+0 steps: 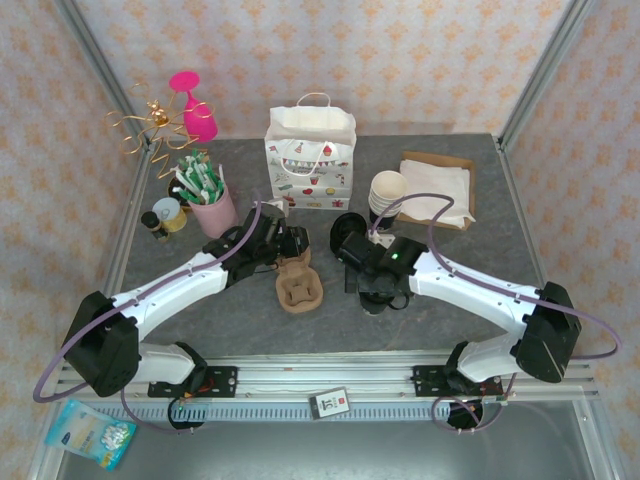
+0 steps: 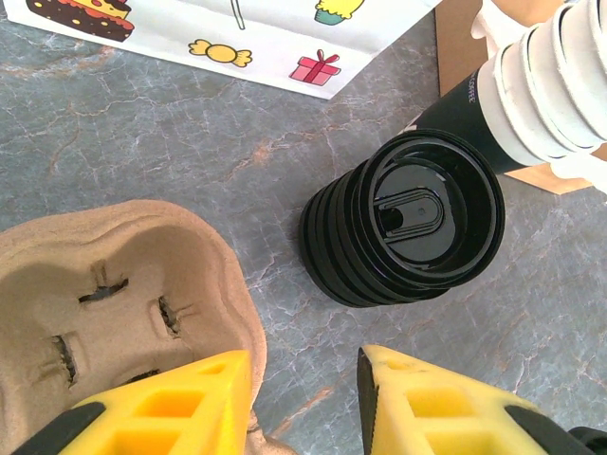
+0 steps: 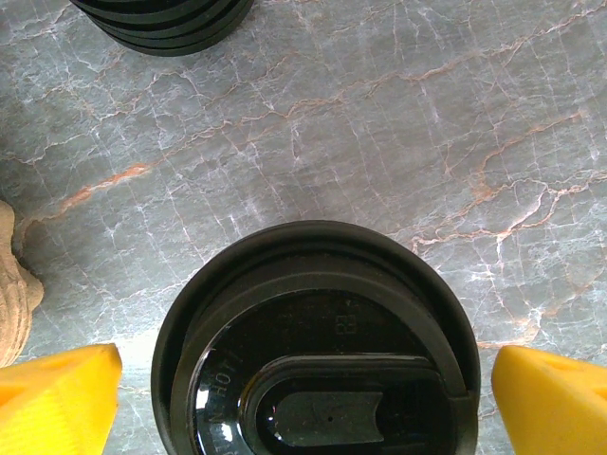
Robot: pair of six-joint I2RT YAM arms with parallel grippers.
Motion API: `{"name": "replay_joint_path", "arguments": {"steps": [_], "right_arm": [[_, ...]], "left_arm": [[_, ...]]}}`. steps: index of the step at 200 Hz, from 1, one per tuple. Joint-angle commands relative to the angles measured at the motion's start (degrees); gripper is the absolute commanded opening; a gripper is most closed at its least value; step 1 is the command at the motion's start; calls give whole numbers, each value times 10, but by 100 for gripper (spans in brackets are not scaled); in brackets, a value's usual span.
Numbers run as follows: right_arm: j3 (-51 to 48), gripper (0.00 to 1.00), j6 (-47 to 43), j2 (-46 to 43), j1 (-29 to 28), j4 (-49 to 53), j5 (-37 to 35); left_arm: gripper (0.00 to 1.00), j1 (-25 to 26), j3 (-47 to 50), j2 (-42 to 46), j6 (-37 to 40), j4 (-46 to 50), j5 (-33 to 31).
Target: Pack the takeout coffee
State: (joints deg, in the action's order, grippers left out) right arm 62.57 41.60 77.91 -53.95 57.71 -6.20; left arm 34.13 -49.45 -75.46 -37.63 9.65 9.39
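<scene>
The right end effector (image 3: 303,403) hung released, its yellow fingers (image 3: 57,403) spread wide on either side of the takeout coffee (image 3: 313,322) with a sliver of daylight showing at each side of the black lid. The cup stood upright on the desk (image 3: 398,142), just beside the pulp cup carrier (image 1: 298,290) and near the stack of loose lids (image 3: 161,24). It would likely handle as a light thing. Whether it was filled could not be told, so it was best kept level. Its paper wall looked thin and easy to crush, while the lid was smooth plastic, probably slippery, and liable to pop off if squeezed. The safest hold seemed to be on the paper wall just under the lid's rim, where the rolled lip stiffens it, with a gentle squeeze. The left end effector (image 2: 303,403) stood with its jaws partly apart over the carrier's far end. It merely hovered there. Beyond stood the stack of lidless cups (image 1: 387,195) and the printed paper bag (image 1: 310,155).
</scene>
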Motion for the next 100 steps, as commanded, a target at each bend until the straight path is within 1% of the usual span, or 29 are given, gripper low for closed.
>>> {"name": "replay_joint_path", "arguments": {"steps": [1, 18, 34, 51, 71, 88, 91, 100], "right_arm": [[8, 100, 5, -20, -3, 16, -18], [23, 100, -2, -33, 1, 17, -19], [27, 100, -9, -55, 12, 7, -23], [27, 100, -28, -75, 43, -11, -4], [32, 100, -44, -94, 71, -22, -3], [31, 100, -55, -99, 96, -31, 1], [32, 100, -58, -113, 101, -34, 3], [29, 100, -65, -121, 117, -41, 13]], "left_arm": [[37, 1, 1, 18, -2, 7, -6], [37, 1, 0, 14, -2, -3, -7], [37, 1, -17, -9, 4, -9, -24], [37, -1, -45, -48, 8, -20, -28], [37, -1, -74, -98, 15, -48, -33], [39, -1, -94, -139, 30, -77, -24], [39, -1, -96, -146, 30, -81, -22], [40, 0, -109, -168, 32, -87, -15]]}}
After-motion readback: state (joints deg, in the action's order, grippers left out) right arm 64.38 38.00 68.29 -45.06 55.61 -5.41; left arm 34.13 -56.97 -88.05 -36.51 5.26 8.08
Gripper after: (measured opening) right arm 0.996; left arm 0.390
